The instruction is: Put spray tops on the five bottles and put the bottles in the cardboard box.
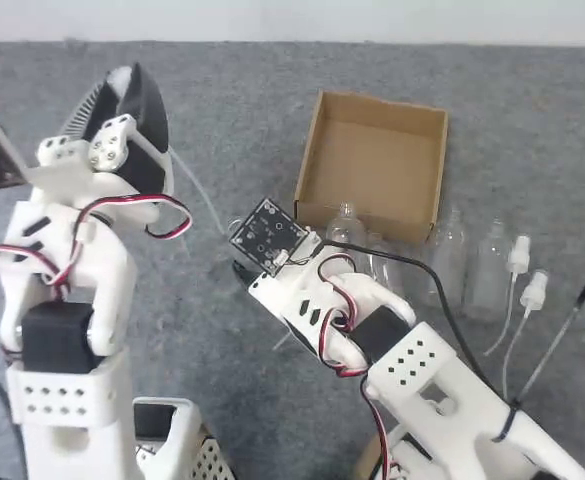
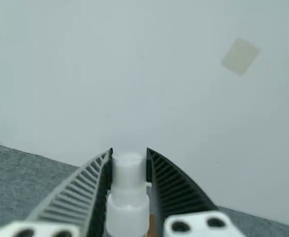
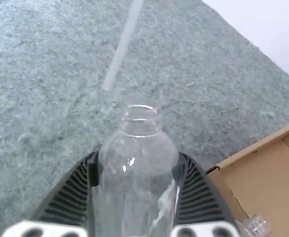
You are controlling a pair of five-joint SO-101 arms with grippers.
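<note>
My left gripper (image 2: 129,154) is shut on a white spray top (image 2: 128,190) and is raised at the table's left (image 1: 132,90). The spray top's thin dip tube (image 1: 198,192) slants down toward the middle. My right gripper (image 3: 137,165) is shut on a clear bottle (image 3: 137,158), whose open neck (image 3: 142,117) lies just below the tube's end (image 3: 120,49). The cardboard box (image 1: 317,150) stands open behind. Beside its front wall stand several clear bottles (image 1: 449,255) without tops.
Two loose spray tops (image 1: 518,255) (image 1: 534,290) with tubes lie at the right, next to a thin black rod (image 1: 572,320). The box corner (image 3: 268,182) is close beside my right gripper. Grey carpet (image 1: 222,120) covers the table.
</note>
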